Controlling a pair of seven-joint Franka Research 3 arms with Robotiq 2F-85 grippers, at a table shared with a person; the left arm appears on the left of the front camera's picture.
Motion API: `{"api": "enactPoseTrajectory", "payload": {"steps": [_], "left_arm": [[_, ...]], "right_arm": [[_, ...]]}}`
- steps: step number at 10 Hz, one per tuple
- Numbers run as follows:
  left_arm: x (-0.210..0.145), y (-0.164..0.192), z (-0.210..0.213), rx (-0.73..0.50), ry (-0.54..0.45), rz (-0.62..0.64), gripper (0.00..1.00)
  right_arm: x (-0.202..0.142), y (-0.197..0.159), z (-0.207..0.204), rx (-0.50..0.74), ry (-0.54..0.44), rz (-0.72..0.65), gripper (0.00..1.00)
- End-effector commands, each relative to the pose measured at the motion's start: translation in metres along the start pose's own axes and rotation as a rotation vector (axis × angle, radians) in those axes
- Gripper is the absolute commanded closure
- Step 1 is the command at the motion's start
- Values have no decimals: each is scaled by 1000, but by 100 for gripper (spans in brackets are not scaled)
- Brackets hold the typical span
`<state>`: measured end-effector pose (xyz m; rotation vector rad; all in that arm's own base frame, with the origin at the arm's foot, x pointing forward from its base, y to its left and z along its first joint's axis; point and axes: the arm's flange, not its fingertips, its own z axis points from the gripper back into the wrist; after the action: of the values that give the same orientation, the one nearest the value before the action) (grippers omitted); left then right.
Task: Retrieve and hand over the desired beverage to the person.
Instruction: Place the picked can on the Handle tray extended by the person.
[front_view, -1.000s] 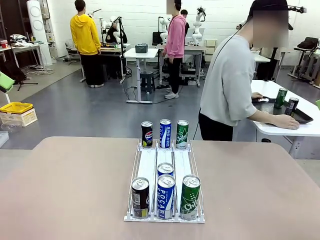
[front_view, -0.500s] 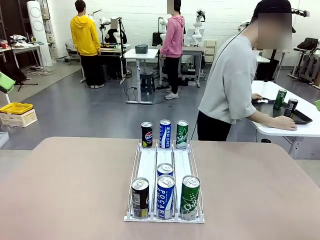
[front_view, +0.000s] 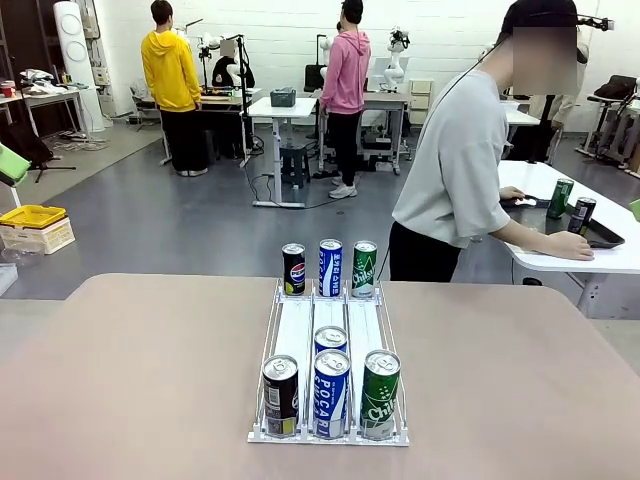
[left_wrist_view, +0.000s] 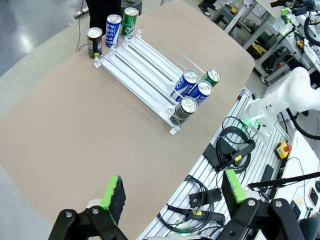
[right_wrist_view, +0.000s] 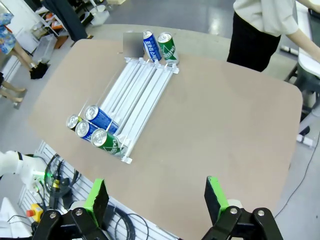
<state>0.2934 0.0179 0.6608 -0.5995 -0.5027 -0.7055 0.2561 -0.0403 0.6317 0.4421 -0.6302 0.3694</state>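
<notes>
A white rack (front_view: 330, 330) sits mid-table (front_view: 130, 380), running from the near edge side toward the far edge, three lanes wide. At its near end, left to right: a black can (front_view: 281, 395), a blue can (front_view: 331, 392) with a second blue can (front_view: 331, 340) just behind it, and a green can (front_view: 380, 393). At the far end, close to the table's far edge, stand a black-and-blue can (front_view: 293, 268), a blue-and-white can (front_view: 330, 266) and another green one (front_view: 364, 268), all upright. Beyond the far right corner stands the person (front_view: 455, 180) in a grey sweatshirt (turned away from our table), both hands (front_view: 575, 245) down on a white side table (front_view: 580, 260) where two more cans (front_view: 571, 205) stand on a dark tray (front_view: 605, 235). The left gripper (left_wrist_view: 172, 192) hangs high over the table's edge, fingers spread wide with nothing between them. The right gripper (right_wrist_view: 157, 200) is likewise up above the table's edge, fingers wide apart and empty, with the rack well off below it.
</notes>
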Motion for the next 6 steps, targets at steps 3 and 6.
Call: {"api": "enactPoseTrajectory", "payload": {"steps": [3, 6], "left_arm": [[-1, 0, 1, -14, -7, -15, 0], [-1, 0, 1, -14, -7, -15, 0]], "right_arm": [[-1, -1, -3, 10, -12, 8, 0], [-1, -1, -3, 10, -12, 8, 0]]}}
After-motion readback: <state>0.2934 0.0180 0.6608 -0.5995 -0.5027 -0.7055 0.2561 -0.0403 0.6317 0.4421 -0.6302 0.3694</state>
